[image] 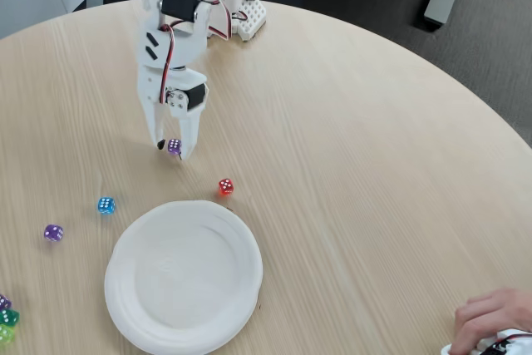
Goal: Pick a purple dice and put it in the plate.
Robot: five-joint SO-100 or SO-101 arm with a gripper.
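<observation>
translucent purple dice (174, 146) btwn pincer (174, 148) tips

The counter (349, 139) is showing pale matt wood grain; the plate (133, 322) is looking like matt white paper, the purple dice (174, 146) like glossy translucent plastic, the fingers (155, 130) smooth white plastic.

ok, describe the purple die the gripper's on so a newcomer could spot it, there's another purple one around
Start at the white plate near the bottom of the fixed view, then look above its upper edge to the white robot arm reaching down. The purple die sits between the fingertips of the gripper. The other purple die lies alone left of the plate, below the blue die; the red die lies nearer the plate.
</observation>
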